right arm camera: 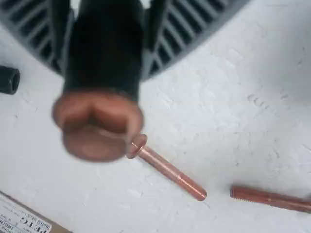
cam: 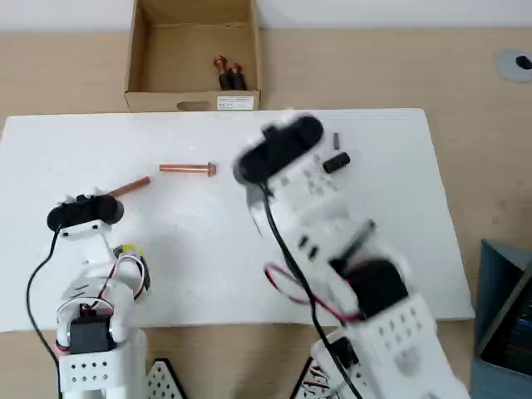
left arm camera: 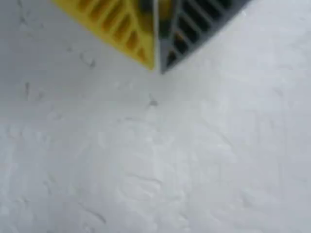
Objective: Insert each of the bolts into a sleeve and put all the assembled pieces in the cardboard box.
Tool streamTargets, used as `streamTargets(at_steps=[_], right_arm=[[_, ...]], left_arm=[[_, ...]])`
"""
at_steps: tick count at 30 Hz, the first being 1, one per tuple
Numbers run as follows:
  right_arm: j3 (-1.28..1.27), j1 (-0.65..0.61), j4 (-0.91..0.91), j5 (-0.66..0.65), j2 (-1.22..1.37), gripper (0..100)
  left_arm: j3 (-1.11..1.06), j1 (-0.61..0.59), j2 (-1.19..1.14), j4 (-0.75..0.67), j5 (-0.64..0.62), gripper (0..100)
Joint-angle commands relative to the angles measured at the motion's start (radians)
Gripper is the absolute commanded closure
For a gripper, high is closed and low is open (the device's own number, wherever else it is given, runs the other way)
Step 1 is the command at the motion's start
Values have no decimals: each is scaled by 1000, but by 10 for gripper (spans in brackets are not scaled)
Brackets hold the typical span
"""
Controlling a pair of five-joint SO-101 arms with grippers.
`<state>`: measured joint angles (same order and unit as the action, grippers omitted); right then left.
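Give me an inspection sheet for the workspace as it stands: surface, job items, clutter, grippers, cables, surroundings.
surface: white sheet on a wooden table.
job's things: middle bolt and left bolt lie loose on the sheet; a black sleeve lies loose beside the right arm; the cardboard box holds two assembled pieces.
clutter: nothing seen.
grippers: left gripper shut, empty, over bare sheet; right gripper shut on a sleeved bolt.
cables: black cable and red wires on the right arm; black lead on the left arm.
surroundings: grey disc, dark bin off the sheet.
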<state>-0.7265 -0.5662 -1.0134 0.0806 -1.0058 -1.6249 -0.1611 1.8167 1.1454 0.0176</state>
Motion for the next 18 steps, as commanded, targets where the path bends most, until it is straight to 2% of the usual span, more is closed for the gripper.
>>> streamTargets(at_steps=[1,6,18], right_arm=[[197,19,26,3,193,989],[363,65,155,-8,469,989],[889,74,338,-199,1125,989]], left_arm=[[5,-9,7,-3,5,998],[5,-8,7,-3,3,998],[6,-3,7,-3,3,998]])
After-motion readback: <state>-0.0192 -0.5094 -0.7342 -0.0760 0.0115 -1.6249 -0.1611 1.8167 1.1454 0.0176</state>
